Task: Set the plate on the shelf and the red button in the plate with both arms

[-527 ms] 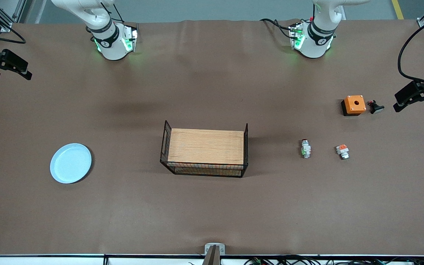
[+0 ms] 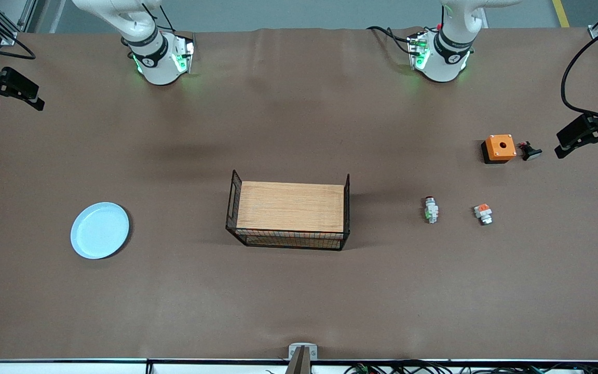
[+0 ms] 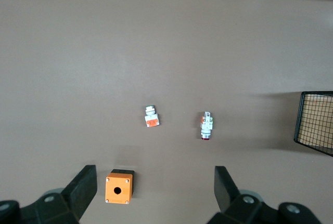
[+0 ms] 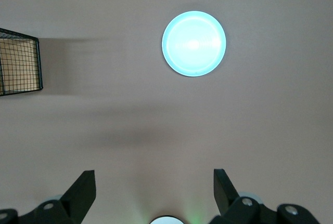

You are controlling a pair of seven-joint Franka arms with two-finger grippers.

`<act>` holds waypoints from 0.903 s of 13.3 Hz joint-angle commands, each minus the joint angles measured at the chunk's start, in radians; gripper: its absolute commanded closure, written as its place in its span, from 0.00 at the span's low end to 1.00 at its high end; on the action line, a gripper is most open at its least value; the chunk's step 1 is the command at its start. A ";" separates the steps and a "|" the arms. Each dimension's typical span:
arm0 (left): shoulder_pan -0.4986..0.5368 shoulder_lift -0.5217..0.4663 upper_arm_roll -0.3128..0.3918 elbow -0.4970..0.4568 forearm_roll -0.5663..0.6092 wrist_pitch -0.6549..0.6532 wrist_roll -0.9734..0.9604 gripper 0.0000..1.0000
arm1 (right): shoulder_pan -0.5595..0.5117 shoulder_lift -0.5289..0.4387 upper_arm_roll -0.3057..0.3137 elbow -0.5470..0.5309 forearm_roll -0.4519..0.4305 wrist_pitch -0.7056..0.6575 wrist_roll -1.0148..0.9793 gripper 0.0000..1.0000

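The pale blue plate (image 2: 100,230) lies flat on the table toward the right arm's end; it also shows in the right wrist view (image 4: 193,43). The red button (image 2: 431,210), a small white-grey part with green marks and a red tip, lies toward the left arm's end and shows in the left wrist view (image 3: 207,126). My right gripper (image 4: 154,182) is open and empty, high over the table between its base and the plate (image 2: 16,106). My left gripper (image 3: 155,182) (image 2: 585,150) is open and empty, high over the orange box.
A black wire basket with a wooden floor (image 2: 289,210) stands mid-table. An orange square box with a hole (image 2: 499,148), a small black part (image 2: 530,151) and a white piece with an orange-red block (image 2: 483,213) lie near the red button.
My right gripper has drifted very slightly. Nothing on the table has moved.
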 commanded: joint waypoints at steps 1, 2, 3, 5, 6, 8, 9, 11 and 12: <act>0.005 0.009 0.003 0.018 -0.024 -0.020 0.018 0.01 | -0.008 0.016 0.005 0.031 0.001 -0.016 0.009 0.00; 0.005 0.009 0.003 0.016 -0.024 -0.021 0.014 0.01 | -0.009 0.036 0.005 0.038 -0.002 -0.017 0.006 0.00; 0.007 0.009 0.005 0.015 -0.024 -0.023 0.013 0.01 | -0.014 0.041 0.003 0.048 -0.002 -0.017 0.007 0.00; 0.013 0.010 0.006 0.013 -0.018 -0.024 0.011 0.01 | -0.025 0.097 0.003 0.048 -0.001 -0.013 0.009 0.00; 0.014 0.015 0.006 0.013 -0.019 -0.024 0.013 0.01 | -0.031 0.125 0.003 0.048 -0.001 -0.005 0.007 0.00; 0.014 0.047 0.006 0.010 -0.021 -0.024 0.013 0.01 | -0.049 0.150 0.003 0.052 -0.004 0.018 -0.025 0.00; 0.013 0.070 0.006 -0.001 -0.021 -0.027 0.011 0.01 | -0.052 0.186 0.003 0.052 -0.007 0.042 -0.060 0.00; 0.010 0.129 0.005 -0.022 -0.047 -0.026 0.002 0.01 | -0.078 0.275 0.002 0.087 -0.011 0.053 -0.120 0.00; 0.010 0.169 0.005 -0.027 -0.061 -0.023 0.004 0.01 | -0.101 0.286 0.003 0.097 -0.016 0.065 -0.147 0.00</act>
